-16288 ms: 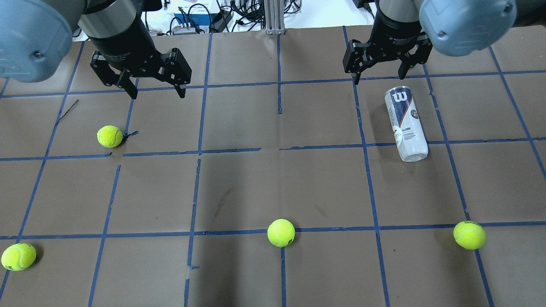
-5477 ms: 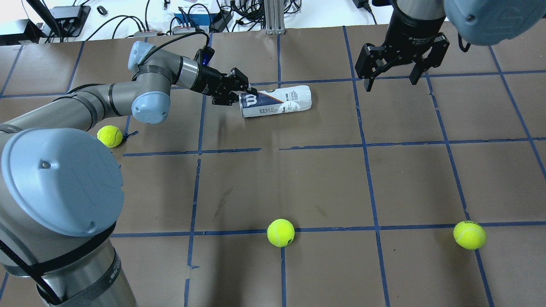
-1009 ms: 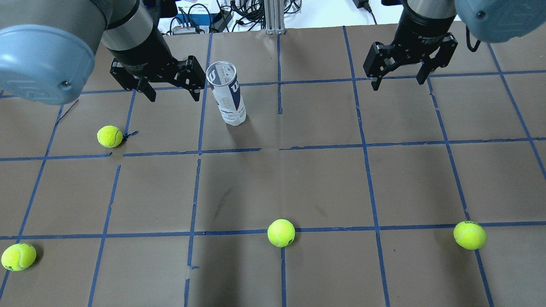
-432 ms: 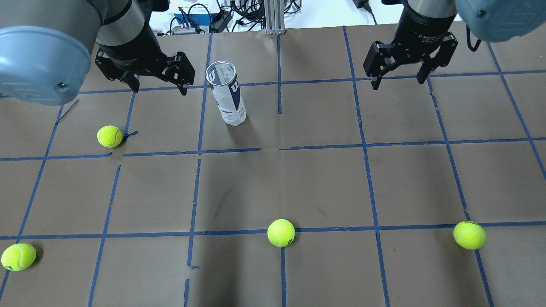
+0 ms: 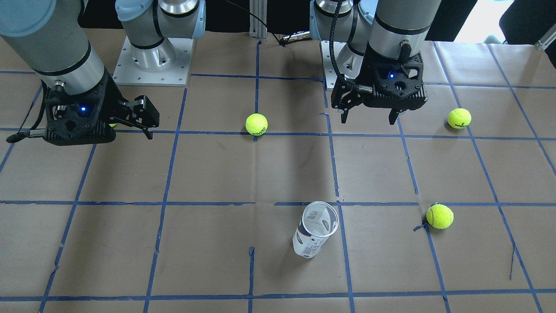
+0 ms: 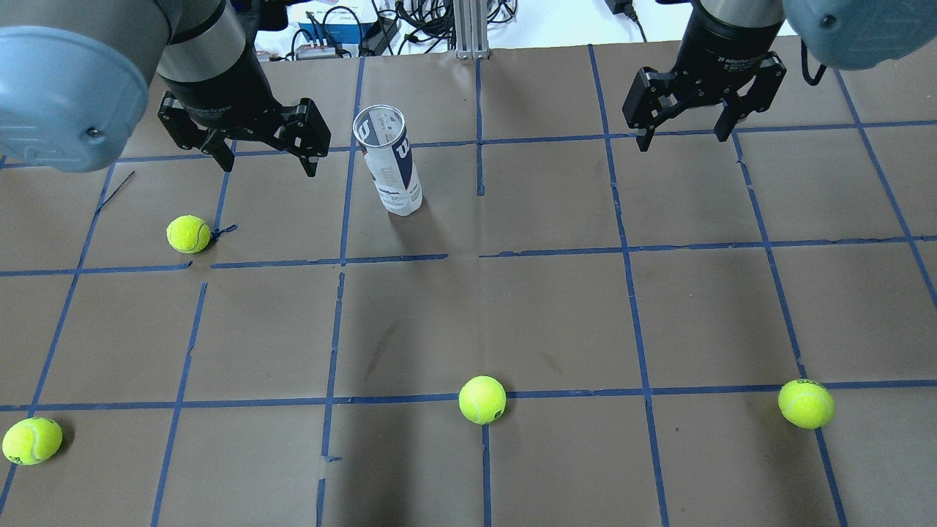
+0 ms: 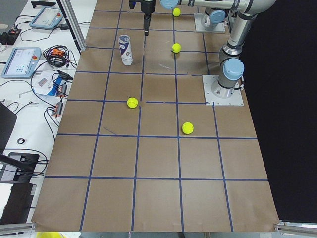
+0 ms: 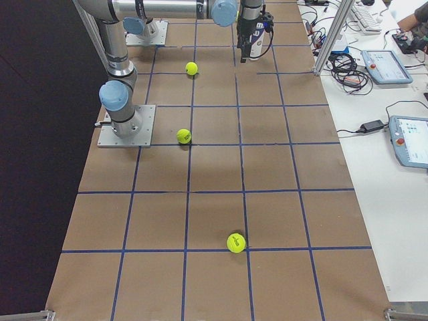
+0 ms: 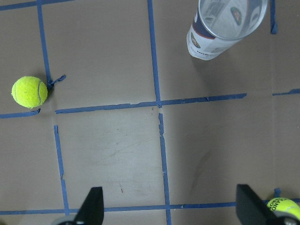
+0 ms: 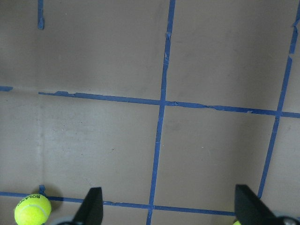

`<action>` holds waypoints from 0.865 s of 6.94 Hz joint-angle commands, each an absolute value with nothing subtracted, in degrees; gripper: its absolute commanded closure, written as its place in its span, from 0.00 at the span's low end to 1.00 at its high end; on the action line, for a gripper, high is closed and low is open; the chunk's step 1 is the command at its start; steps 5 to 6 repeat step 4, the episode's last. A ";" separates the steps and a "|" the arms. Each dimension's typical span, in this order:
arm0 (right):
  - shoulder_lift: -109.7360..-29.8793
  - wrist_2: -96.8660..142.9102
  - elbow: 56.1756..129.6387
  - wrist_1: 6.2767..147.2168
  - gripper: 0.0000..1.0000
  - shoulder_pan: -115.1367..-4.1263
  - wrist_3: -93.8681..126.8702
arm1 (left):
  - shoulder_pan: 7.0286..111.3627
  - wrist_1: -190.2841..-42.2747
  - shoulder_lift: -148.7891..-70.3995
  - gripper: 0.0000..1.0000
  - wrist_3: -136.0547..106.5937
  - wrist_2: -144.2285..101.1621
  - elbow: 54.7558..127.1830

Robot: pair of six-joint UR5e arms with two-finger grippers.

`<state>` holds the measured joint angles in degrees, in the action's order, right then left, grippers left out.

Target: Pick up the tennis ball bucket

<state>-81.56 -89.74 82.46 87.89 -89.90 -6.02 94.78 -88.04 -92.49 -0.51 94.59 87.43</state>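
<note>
The tennis ball bucket (image 6: 389, 170) is a clear tube with a white and navy label. It stands upright on the brown table, open metallic rim up, and nothing holds it. It also shows in the front view (image 5: 315, 230), the exterior left view (image 7: 126, 49) and the left wrist view (image 9: 225, 28). My left gripper (image 6: 268, 165) is open and empty, raised just left of the tube and apart from it. My right gripper (image 6: 682, 140) is open and empty, raised far to the tube's right.
Several yellow-green tennis balls lie on the table: one left of the tube (image 6: 188, 234), one at the near middle (image 6: 482, 400), one near right (image 6: 806, 403), one near left (image 6: 31, 440). Blue tape lines grid the table. Cables and boxes (image 6: 344, 29) lie beyond the far edge.
Earlier the tube lay on its side at the right, then my left gripper held its rim. In the last second the open left gripper drew left, away from the upright tube.
</note>
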 commanded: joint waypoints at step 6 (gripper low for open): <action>-81.65 -89.65 82.18 87.80 0.00 -89.91 -5.89 | 94.57 -88.42 -93.42 0.00 -0.44 94.66 85.97</action>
